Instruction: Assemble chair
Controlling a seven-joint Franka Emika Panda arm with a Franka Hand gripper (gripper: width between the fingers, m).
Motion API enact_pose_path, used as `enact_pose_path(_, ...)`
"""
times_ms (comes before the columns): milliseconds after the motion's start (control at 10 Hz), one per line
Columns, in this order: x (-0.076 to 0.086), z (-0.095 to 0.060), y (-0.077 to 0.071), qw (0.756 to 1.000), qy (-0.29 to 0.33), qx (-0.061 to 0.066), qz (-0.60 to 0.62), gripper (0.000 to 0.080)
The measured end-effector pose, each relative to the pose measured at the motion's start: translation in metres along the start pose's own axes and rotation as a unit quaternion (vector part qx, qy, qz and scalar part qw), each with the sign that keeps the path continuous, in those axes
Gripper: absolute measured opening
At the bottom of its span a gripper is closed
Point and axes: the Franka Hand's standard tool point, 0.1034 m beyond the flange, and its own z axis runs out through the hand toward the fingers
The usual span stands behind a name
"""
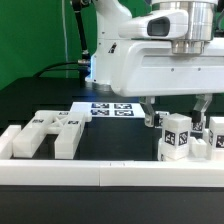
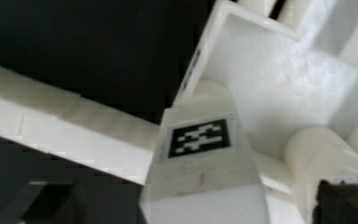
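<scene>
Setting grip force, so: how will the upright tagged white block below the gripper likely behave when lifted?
The upright tagged block looks like chunky moulded plastic, so probably stiff and fairly light. Its flat faces look smooth, so it may slip in a loose pinch. It stands taller than wide beside other white parts, so a sideways nudge could tip it.

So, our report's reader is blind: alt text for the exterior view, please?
The gripper hangs over tagged white chair parts at the exterior view's right. More blocky chair parts lie at its left on the black table, the marker board farther back, a white rail in front.
</scene>
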Motion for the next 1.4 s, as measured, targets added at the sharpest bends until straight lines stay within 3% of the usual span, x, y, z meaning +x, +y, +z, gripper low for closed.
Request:
enact_pose_path(100, 0.0000, 0.0000, 0.0000, 1.000, 0.000, 0.000, 0.008, 0.0377)
enact_pose_path(200, 0.0000, 0.0000, 0.0001, 1.000, 0.000, 0.000, 0.017, 0.0377)
enact_pose_path(300, -0.0002, 0.0001, 0.0002, 1.000, 0.000, 0.000, 0.017, 0.0290)
enact_pose_path(600, 0.0001, 0.0001, -0.0012, 0.993, 0.000, 0.001, 0.114, 0.0290)
enact_pose_path(800, 0.0008, 0.0002, -0.0044, 0.974, 0.000, 0.001, 0.225, 0.0290)
enact_pose_path(1300, 0.0011, 0.0006, -0.0066, 0.905, 0.000, 0.002, 0.425, 0.0290)
enact_pose_path(1400, 0.0011, 0.0006, -0.0067, 0.882, 0.000, 0.007, 0.471, 0.0290)
